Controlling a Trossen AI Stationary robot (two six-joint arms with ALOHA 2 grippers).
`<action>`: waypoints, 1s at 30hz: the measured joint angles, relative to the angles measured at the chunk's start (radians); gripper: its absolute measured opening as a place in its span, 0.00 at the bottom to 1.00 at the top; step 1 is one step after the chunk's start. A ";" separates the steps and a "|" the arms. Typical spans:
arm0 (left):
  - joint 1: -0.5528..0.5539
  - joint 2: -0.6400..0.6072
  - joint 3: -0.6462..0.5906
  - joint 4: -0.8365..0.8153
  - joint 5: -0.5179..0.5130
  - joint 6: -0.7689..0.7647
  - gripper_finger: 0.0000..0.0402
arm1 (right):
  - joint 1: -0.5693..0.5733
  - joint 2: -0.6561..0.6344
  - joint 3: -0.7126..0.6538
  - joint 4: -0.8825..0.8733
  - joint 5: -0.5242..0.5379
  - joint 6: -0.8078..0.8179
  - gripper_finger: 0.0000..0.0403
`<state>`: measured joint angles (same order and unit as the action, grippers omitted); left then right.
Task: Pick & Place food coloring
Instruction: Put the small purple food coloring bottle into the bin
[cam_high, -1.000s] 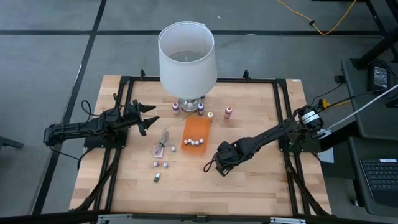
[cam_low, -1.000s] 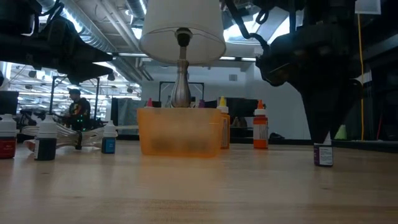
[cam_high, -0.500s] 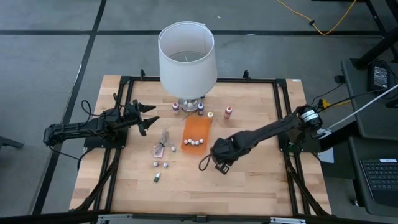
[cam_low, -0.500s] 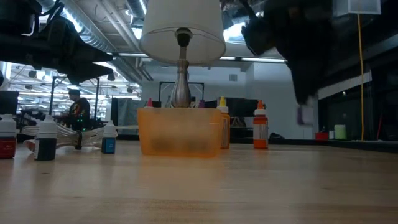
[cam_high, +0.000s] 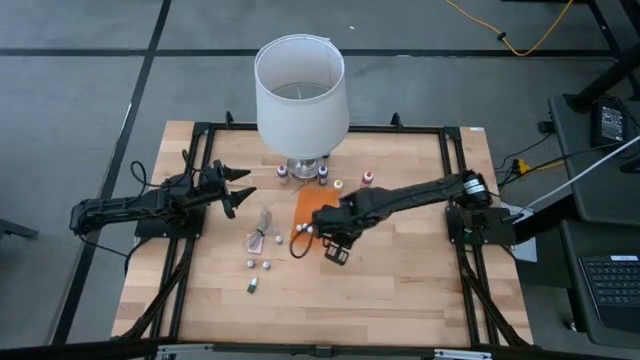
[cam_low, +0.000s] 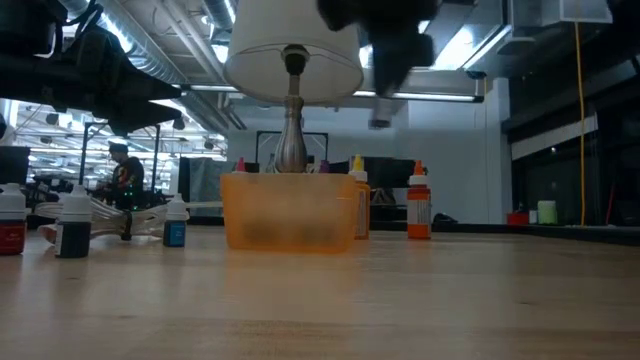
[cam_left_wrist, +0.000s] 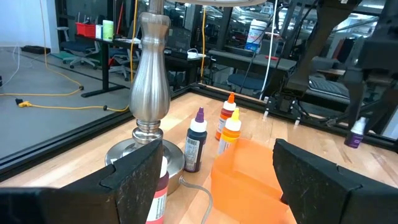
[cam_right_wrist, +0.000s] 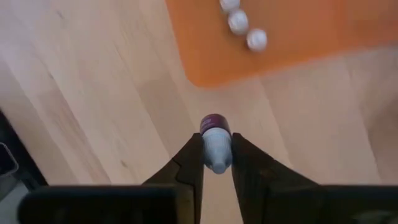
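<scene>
The food coloring is a set of tiny dropper bottles. At least four white-capped ones (cam_right_wrist: 239, 22) stand in the deep orange tray (cam_high: 318, 205). Several stand loose on the wood (cam_high: 258, 264), and more stand by the lamp base (cam_high: 322, 178). My right gripper (cam_right_wrist: 216, 143) hangs over the table just off the tray's near edge, shut on a purple bottle (cam_right_wrist: 215, 127), which also shows in the low view (cam_low: 380, 122) and the left wrist view (cam_left_wrist: 356, 132). My left gripper (cam_high: 236, 188) waits open above the table's left part. My right gripper pinches the purple bottle between its two fingers at the white cap end (cam_right_wrist: 216, 155). The fingers (cam_right_wrist: 194, 155) come from above, pointing down. The bottle is lifted clear and hangs upright below them, its purple body (cam_right_wrist: 215, 123) toward the table.
A lamp with a white shade (cam_high: 300, 88) stands at the table's far middle on a metal base (cam_left_wrist: 147, 93). A coiled cable (cam_high: 265, 220) lies left of the tray. Bare wood spreads over the near and right parts of the table (cam_high: 420, 290).
My right gripper has closed on the purple bottle, risen and travelled toward the table's left and far side, to the tray's near edge. The bottle stood on the wood a second ago and is now lifted clear, high above the table.
</scene>
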<state>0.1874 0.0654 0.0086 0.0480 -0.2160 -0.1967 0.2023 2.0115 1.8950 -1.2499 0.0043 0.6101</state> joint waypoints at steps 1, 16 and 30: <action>0.000 0.000 0.000 0.000 0.000 0.000 0.73 | -0.005 0.016 0.028 -0.002 0.002 -0.017 0.17; 0.000 0.000 0.000 0.000 0.000 0.000 0.73 | -0.052 0.223 0.143 0.010 0.020 -0.175 0.17; 0.000 0.000 0.000 0.000 0.000 0.000 0.73 | -0.053 0.312 0.142 0.072 0.029 -0.213 0.18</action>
<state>0.1871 0.0654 0.0082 0.0483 -0.2157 -0.1967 0.1493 2.3234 2.0373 -1.1774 0.0334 0.3970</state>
